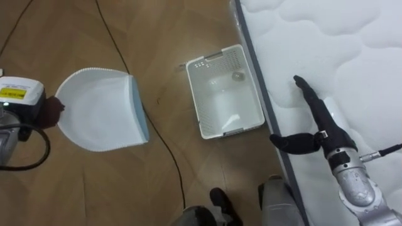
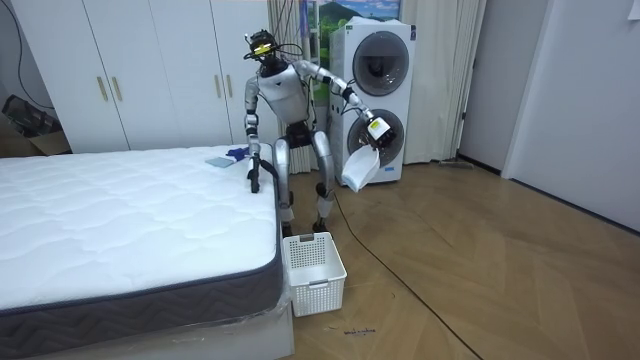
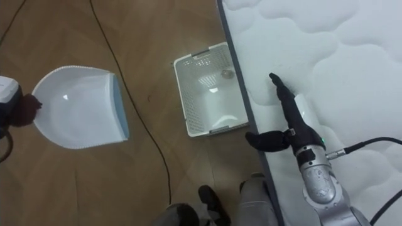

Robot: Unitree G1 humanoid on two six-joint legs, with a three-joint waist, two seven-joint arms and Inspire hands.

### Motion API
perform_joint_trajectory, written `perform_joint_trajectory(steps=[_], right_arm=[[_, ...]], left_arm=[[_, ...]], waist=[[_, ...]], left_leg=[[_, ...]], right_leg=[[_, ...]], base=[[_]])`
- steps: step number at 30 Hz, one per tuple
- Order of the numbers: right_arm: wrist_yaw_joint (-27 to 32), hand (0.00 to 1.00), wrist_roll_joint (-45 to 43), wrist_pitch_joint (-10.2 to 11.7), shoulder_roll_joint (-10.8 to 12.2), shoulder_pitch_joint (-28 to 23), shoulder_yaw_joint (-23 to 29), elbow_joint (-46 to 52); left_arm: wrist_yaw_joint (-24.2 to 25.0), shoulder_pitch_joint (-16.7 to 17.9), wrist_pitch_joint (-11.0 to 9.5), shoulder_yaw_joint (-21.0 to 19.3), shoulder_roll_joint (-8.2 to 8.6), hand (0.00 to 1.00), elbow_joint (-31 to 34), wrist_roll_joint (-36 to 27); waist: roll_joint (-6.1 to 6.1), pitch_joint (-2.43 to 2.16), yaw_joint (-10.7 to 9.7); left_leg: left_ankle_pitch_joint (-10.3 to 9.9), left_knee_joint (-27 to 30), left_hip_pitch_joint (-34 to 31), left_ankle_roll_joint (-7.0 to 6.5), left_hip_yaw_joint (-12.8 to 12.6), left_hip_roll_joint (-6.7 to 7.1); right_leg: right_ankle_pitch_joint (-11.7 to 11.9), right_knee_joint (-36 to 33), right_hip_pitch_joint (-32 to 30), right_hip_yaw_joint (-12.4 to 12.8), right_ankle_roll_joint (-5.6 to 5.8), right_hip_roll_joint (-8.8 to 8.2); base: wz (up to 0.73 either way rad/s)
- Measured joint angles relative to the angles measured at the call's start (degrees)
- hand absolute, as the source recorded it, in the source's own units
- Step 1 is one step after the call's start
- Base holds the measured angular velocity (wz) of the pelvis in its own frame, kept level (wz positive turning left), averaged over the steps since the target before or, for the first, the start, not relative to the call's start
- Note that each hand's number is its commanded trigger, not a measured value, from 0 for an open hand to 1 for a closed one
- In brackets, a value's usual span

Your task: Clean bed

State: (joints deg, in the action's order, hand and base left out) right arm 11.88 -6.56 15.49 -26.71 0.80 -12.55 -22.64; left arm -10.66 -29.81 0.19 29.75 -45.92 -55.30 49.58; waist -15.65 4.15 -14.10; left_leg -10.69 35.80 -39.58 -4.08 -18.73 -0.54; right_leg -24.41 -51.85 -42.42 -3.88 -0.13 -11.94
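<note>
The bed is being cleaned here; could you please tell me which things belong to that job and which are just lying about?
For the job: mattress, dustpan in the left hand, right hand flat on the mattress, basket.
Just about: washing machine, wardrobe.

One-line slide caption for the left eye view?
Right hand open on the mattress edge; left hand holds a white dustpan beside the basket.

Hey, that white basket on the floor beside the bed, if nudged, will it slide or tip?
The basket looks like thin perforated plastic, nearly empty, so probably light. It sits low and wide on smooth wooden floor, so it would likely slide rather than tip. Its walls may flex slightly.
</note>
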Motion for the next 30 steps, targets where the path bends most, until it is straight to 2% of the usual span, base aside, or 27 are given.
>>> perform_joint_trajectory(steps=[7, 11, 13, 14, 16, 17, 18, 20, 22, 24, 26, 28, 30], right_arm=[[1.71, 0.0, 1.69, 0.09, -0.04, -0.2, -0.95, 0.19], [1.59, 0.0, 1.87, 1.18, 0.02, -0.18, -1.0, -0.24], [1.19, 0.0, 2.04, 1.33, 0.03, -0.25, -1.43, -0.85], [0.96, 0.0, 2.03, 1.36, 0.09, -0.43, -2.02, -1.1], [0.47, 0.0, 2.08, 1.42, 0.38, -1.51, -2.03, -1.59], [0.4, 0.0, 2.59, 1.41, 0.91, -2.22, -2.03, -1.89], [0.4, 0.0, 3.16, 1.59, 1.53, -2.03, -1.99, -3.84], [0.47, 0.0, 3.83, 1.42, 2.31, -2.14, -1.9, -4.52], [0.55, 0.0, 3.96, 1.13, 3.14, -2.04, -1.6, -6.16], [1.05, 0.0, 3.8, 0.68, 5.39, -2.2, -0.51, -8.68], [1.53, 0.0, 3.82, 0.63, 6.5, -2.83, 0.48, -9.44], [2.62, 0.0, 3.99, 0.64, 6.61, -4.72, 1.52, -9.53], [4.3, 0.0, 4.25, 0.57, 6.68, -7.51, 4.16, -9.07]], left_arm=[[-0.19, 0.04, 0.23, 0.72, 0.59, 1.0, 0.19, -2.77], [-2.68, 0.16, -0.17, 0.67, 1.07, 1.0, 0.68, -7.51], [-3.6, 0.56, -0.69, 0.48, 1.55, 1.0, 0.8, -9.52], [-4.06, 1.63, -1.21, -1.03, 1.83, 1.0, 1.59, -10.98], [-4.82, 4.08, -1.97, -3.58, 2.45, 1.0, 3.51, -11.95], [-5.12, 6.03, -2.38, -5.37, 2.87, 1.0, 5.32, -11.94], [-5.49, 8.48, -3.05, -7.64, 4.05, 1.0, 6.85, -11.98], [-6.62, 12.37, -4.13, -10.49, 5.94, 1.0, 9.52, -12.16], [-6.79, 14.14, -4.5, -10.99, 7.8, 1.0, 11.77, -13.24], [-6.69, 15.72, -5.92, -11.99, 10.1, 1.0, 14.89, -14.05], [-6.7, 17.5, -7.16, -13.35, 11.32, 1.0, 16.94, -14.09], [-6.7, 19.53, -8.24, -14.05, 11.89, 1.0, 19.6, -14.4], [-6.71, 21.35, -10.56, -15.29, 11.89, 1.0, 23.06, -17.41]], waist=[[0.43, 0.18, 0.07], [1.51, 0.62, -0.03], [2.43, 0.41, 0.64], [3.67, 0.23, 1.37], [4.87, -0.36, 2.29], [5.76, -0.82, 3.25], [5.92, -0.91, 4.11], [6.26, -1.13, 4.58], [6.56, -1.3, 4.74], [7.33, -1.69, 5.19], [7.7, -1.9, 5.18], [8.07, -2.12, 5.22], [8.5, -2.45, 5.16]], left_leg=[[-0.01, 0.0, 0.46, -0.03, 0.1, 0.04], [-0.55, 0.79, 0.36, 0.1, 0.12, -0.35], [-1.67, 2.1, 0.55, 0.48, 0.18, -0.94], [-2.33, 2.43, 1.12, 0.95, 1.01, -0.85], [-3.76, 3.52, 1.78, 1.73, 2.48, -0.88], [-4.53, 3.7, 2.68, 2.5, 4.45, -0.57], [-5.13, 3.56, 3.91, 3.29, 7.66, -0.35], [-5.5, 3.23, 5.77, 3.85, 11.14, 0.52], [-5.61, 2.84, 7.69, 3.89, 11.08, 0.7], [-5.63, 1.49, 10.42, 3.9, 11.0, 0.54], [-5.63, 0.55, 12.53, 3.9, 10.92, 0.32], [-5.63, -0.65, 14.79, 3.9, 10.83, 0.14], [-5.64, -2.1, 16.7, 3.9, 10.82, -0.12]], right_leg=[[-0.02, 0.1, 0.4, -0.03, 0.05, -0.13], [-0.02, -0.06, 0.09, 0.61, 0.05, 0.34], [-0.02, -0.05, -0.07, 1.61, 0.05, 1.39], [0.02, -0.02, 0.01, 2.95, 0.05, 2.22], [0.16, 0.35, 0.55, 4.54, 0.09, 3.8], [0.42, 0.83, 1.11, 5.87, 0.05, 4.81], [1.42, 2.53, 2.67, 7.11, -0.02, 6.38], [2.04, 4.16, 4.65, 8.39, 0.13, 7.24], [2.27, 5.3, 6.51, 8.8, 0.47, 7.27], [2.96, 7.51, 9.2, 10.11, 0.96, 8.1], [3.6, 9.34, 11.36, 10.46, 1.15, 8.38], [4.23, 11.45, 13.73, 11.09, 1.5, 8.83], [5.28, 14.12, 15.92, 11.34, 1.82, 9.13]], base=[[0.0], [-0.08], [-0.43], [-0.67], [-0.72], [-0.93], [-0.97], [-0.83], [-0.44], [-0.29], [-0.29], [-0.25], [-0.21]])
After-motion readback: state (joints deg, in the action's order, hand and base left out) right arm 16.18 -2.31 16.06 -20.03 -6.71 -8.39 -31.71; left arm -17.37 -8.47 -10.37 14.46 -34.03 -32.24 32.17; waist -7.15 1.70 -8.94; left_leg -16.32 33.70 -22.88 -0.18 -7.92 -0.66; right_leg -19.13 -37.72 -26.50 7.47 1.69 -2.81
